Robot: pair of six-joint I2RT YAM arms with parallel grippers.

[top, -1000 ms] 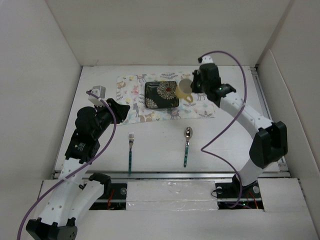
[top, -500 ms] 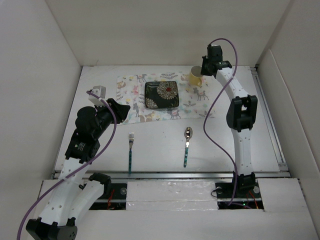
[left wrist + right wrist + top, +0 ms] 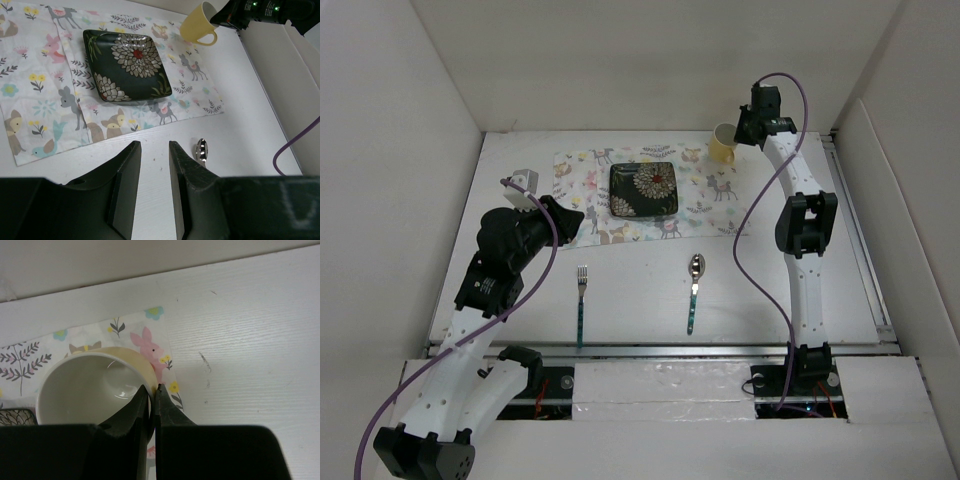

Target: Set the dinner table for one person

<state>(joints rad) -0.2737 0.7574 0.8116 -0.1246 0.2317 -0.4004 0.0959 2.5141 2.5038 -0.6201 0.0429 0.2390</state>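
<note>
A yellow mug (image 3: 722, 146) is held by its rim in my right gripper (image 3: 740, 131) over the far right corner of the animal-print placemat (image 3: 710, 190). In the right wrist view the gripper (image 3: 152, 390) pinches the mug's wall (image 3: 145, 365), one finger inside. A dark floral square plate (image 3: 643, 189) sits on the placemat. A fork (image 3: 581, 300) and a spoon (image 3: 694, 290) lie on the white dinner table (image 3: 640, 300) nearer me. My left gripper (image 3: 154, 150) is open and empty above the table near the placemat's front edge.
White walls enclose the table on the left, back and right. A purple cable (image 3: 760, 200) loops beside the right arm. The mug (image 3: 197, 29), plate (image 3: 127, 65) and spoon's bowl (image 3: 201, 149) also show in the left wrist view.
My right gripper has carried the mug from beside the plate out to the far right corner of the placemat. The left arm has shifted slightly.
</note>
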